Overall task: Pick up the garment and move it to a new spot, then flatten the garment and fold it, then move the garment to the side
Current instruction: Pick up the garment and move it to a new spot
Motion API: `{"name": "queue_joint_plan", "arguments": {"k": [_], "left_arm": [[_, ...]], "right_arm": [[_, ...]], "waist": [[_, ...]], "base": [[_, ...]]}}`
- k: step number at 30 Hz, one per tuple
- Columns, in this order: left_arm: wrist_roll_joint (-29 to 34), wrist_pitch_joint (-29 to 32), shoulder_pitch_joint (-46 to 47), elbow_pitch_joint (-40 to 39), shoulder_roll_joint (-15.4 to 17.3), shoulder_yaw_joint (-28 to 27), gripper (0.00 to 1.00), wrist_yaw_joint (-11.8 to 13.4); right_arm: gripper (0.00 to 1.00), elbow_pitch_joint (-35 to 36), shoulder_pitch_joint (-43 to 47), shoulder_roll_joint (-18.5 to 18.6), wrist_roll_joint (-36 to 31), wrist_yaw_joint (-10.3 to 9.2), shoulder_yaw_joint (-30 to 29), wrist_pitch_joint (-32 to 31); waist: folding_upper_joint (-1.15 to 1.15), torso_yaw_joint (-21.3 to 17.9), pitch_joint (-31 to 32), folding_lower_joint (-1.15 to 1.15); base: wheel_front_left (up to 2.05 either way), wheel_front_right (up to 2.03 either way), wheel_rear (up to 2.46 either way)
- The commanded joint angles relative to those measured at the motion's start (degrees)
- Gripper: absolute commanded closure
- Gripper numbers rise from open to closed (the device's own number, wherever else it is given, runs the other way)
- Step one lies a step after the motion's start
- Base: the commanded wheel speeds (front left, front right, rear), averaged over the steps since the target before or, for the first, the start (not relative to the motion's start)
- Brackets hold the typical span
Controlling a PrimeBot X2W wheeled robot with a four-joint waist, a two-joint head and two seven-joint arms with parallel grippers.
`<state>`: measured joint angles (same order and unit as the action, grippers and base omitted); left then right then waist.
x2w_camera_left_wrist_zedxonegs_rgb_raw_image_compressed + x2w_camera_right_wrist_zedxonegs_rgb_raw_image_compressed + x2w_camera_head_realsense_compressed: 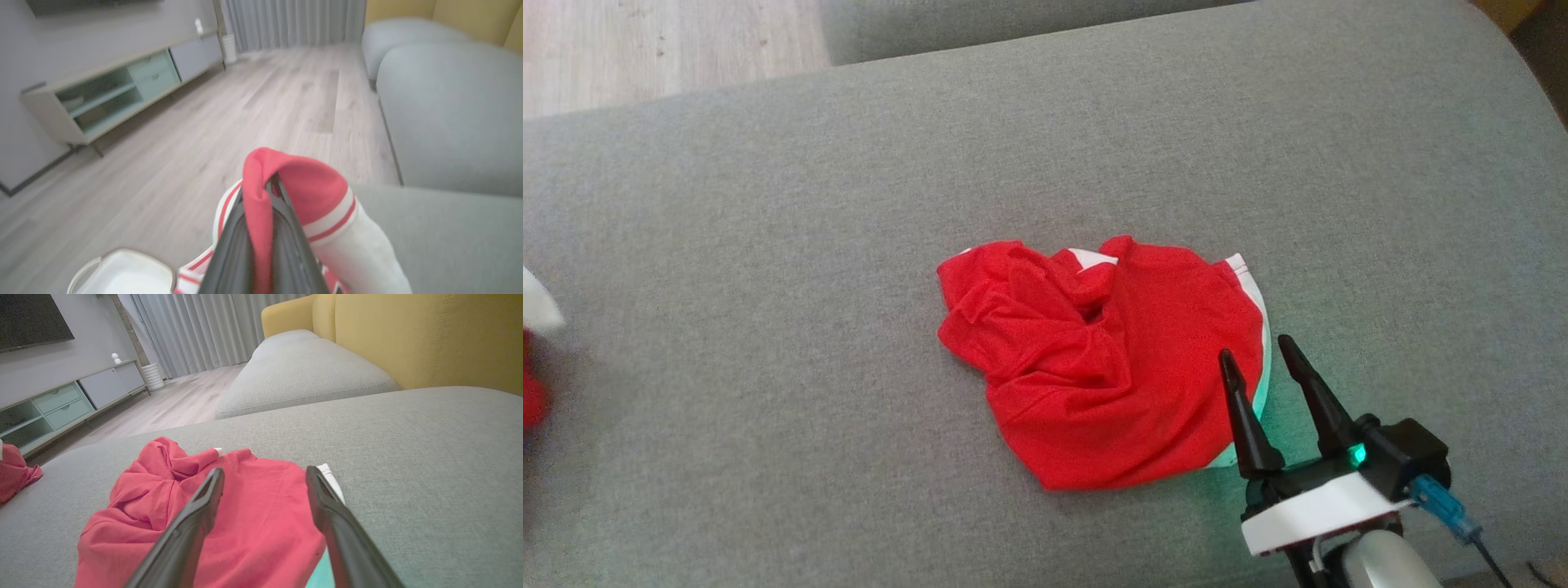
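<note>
A crumpled red garment point(1094, 359) with white trim lies in the middle of the grey sofa cushion point(768, 204). My right gripper point(1256, 347) stands open at the garment's right edge, its two fingers astride the white-trimmed hem. In the right wrist view that gripper point(264, 471) hovers low over the red garment point(135, 506), holding nothing. My left gripper point(271, 183) is shut on a fold of another red cloth with white striped trim point(310, 188), at the cushion's left end. A blurred bit of that cloth point(533, 392) shows at the head view's left edge.
A wood floor point(245, 102) lies beyond the cushion's left end, with a low TV cabinet point(102, 98) against the wall. A white container point(122, 273) sits below the left gripper. A second grey cushion point(302, 371) and a yellow sofa back point(429, 339) lie beyond.
</note>
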<state>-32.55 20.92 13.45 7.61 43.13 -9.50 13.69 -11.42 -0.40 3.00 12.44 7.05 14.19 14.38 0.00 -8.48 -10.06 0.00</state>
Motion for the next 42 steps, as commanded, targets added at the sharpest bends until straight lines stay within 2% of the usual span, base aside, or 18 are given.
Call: {"name": "queue_joint_plan", "arguments": {"k": [1,4,6,7,11,15,19,24,27,31,36,37,42], "left_arm": [[-0.31,0.01,1.61,-0.67,2.57,-2.69,1.00,0.27],[-1.66,-1.58,0.02,6.36,-0.39,-2.02,1.00,-0.59],[-1.53,-2.74,-0.25,10.83,-1.62,-1.09,0.52,-0.96],[-1.71,-3.18,0.01,12.73,-2.33,-0.66,0.00,-1.27],[-2.15,-4.91,1.95,18.57,-4.48,0.41,0.00,-1.68],[-0.97,-9.02,3.73,19.61,-5.25,0.97,0.00,-1.30],[-0.53,-13.64,5.19,14.45,-6.91,1.34,0.00,-1.44],[0.61,-16.16,5.27,1.82,-9.46,4.13,0.00,-1.87],[-0.31,-17.26,4.21,-6.89,-12.59,6.10,0.00,-2.59],[1.45,-18.88,0.35,-14.41,-16.33,10.60,0.00,-2.15],[0.80,-23.06,-6.60,-15.19,-22.25,14.98,0.00,-2.69],[0.80,-23.06,-6.60,-15.19,-22.25,14.98,0.00,-2.69],[-0.31,-28.49,-14.33,-11.85,-26.65,18.22,0.00,-4.60]], "right_arm": [[0.00,1.65,-1.27,-0.13,-0.40,0.44,1.43,0.62],[0.00,1.39,-1.31,-0.13,-0.76,0.44,1.77,0.62],[0.00,1.24,-1.32,-0.13,-1.06,0.44,1.65,0.62],[0.00,1.22,-1.31,-0.13,-1.21,0.44,1.55,0.62],[0.00,1.07,-1.21,-0.13,-1.75,0.44,1.36,0.62],[0.00,1.13,-1.09,-0.13,-1.77,0.44,0.87,0.62],[0.00,1.09,-0.46,-0.13,-1.90,0.44,0.57,0.62],[0.00,1.86,-0.19,-0.13,-3.60,0.44,0.29,0.62],[0.00,2.53,-0.66,-0.13,-4.80,0.44,-0.19,0.62],[0.00,3.43,-1.12,-0.13,-6.44,0.44,-1.06,0.62],[0.00,4.25,-1.56,0.01,-7.66,0.44,-1.25,0.62],[0.00,4.25,-1.56,0.01,-7.66,0.44,-1.25,0.62],[0.00,4.50,-1.18,0.67,-7.77,0.44,-1.49,0.62]], "waist": [[0.00,-0.08,-0.11,0.00],[0.00,-0.29,-0.42,0.00],[0.00,-0.28,-0.52,0.00],[0.00,-0.21,-0.55,0.00],[0.00,0.13,-0.42,0.00],[0.00,0.66,0.22,0.00],[0.00,1.44,1.92,0.00],[0.00,2.32,4.10,0.00],[0.00,2.20,5.34,0.00],[0.00,1.78,6.54,0.00],[0.00,0.48,7.42,0.00],[0.00,0.48,7.42,0.00],[0.00,-0.34,8.06,0.00]], "base": [[0.00,0.00,0.00],[0.00,0.00,0.00],[0.00,0.00,0.00],[0.00,0.00,0.00],[0.00,0.00,0.00],[0.00,0.00,0.00],[0.00,0.00,0.00],[0.00,0.00,0.00],[0.00,0.00,0.00],[0.00,0.00,0.00],[0.00,0.00,0.00],[0.00,0.00,0.00],[0.00,0.00,0.00]]}}
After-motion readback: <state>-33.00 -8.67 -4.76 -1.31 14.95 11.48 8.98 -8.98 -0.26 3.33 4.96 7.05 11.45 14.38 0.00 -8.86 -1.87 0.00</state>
